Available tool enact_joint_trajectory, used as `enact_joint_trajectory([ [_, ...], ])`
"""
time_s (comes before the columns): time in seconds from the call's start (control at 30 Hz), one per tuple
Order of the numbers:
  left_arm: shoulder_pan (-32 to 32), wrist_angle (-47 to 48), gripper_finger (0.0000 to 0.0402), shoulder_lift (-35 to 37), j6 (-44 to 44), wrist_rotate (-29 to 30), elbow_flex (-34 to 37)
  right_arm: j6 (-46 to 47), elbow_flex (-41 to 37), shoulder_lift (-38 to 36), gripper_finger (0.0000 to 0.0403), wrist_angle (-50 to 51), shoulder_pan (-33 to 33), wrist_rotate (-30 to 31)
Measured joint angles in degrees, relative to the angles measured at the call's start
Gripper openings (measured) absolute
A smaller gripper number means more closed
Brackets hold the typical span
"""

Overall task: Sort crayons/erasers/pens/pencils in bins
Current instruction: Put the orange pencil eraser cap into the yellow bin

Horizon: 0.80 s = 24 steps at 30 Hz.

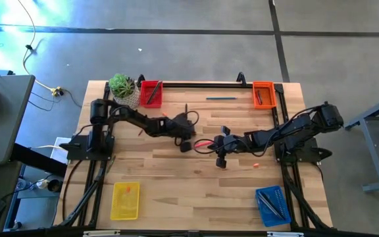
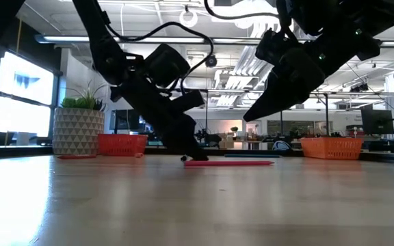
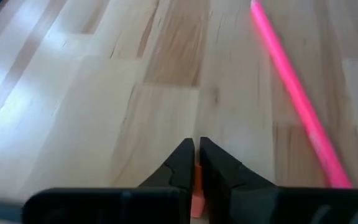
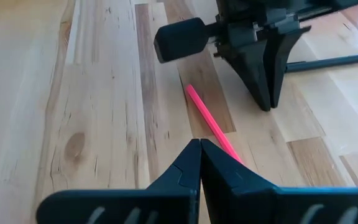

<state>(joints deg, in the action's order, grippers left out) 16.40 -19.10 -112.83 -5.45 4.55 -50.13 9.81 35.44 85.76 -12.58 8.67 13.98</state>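
The tabletop point(image 1: 196, 184) is showing pale butcher-block planks with visible grain and is standing on a grey concrete floor point(image 1: 176, 46) crossed by dark seams. The low view is looking into an open hall with ceiling light strips, large windows and desks with monitors in the background. No readable writing or brand mark is showing on any item. Four bins are sitting near the tabletop corners: the red bin point(image 1: 151, 93) beside a potted plant point(image 1: 123, 87), the orange bin point(image 1: 263, 93), the yellow bin point(image 1: 125, 200) and the blue bin point(image 1: 271, 205). A teal stick point(image 1: 222, 98) is lying between the red and orange bins. The left end effector point(image 1: 185, 146) is pointing down at mid-tabletop with its fingers point(image 3: 182, 165) nearly closed on a short orange eraser point(image 3: 197, 193), which is showing between them in the left wrist view. A long pink stick point(image 3: 297, 99) is lying on the wood just beside it. The right end effector point(image 1: 220, 158) is hovering near the other end of that pink stick, fingers fully closed and holding nothing. A second small orange eraser point(image 1: 256, 165) is lying on the wood near the right arm.
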Motion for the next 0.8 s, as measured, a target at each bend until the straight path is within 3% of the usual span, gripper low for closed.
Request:
enact_joint_trajectory([
  [0.2, -0.8, 8.2, 0.0003, 5.1, -0.3, 1.4, 0.5, -0.3, 0.0, 0.0, 0.0000, -0.2, 0.0, 0.0],
  [0.37, -6.0, 19.3, 0.0001, 14.9, 1.9, 1.3, 0.6, -0.3, 0.0, 0.0, 0.0000, -0.2, 0.0, 0.0],
  [0.6, -21.6, 38.3, 0.0000, 29.3, 9.4, 7.6, 0.8, -0.9, 0.0, 0.0, 0.0000, -0.4, 0.0, 1.5],
  [0.8, -36.7, 48.9, 0.0000, 35.4, 20.8, 14.9, 0.8, -0.9, 0.0, 0.0, 0.0000, -1.0, 0.0, 2.1],
])
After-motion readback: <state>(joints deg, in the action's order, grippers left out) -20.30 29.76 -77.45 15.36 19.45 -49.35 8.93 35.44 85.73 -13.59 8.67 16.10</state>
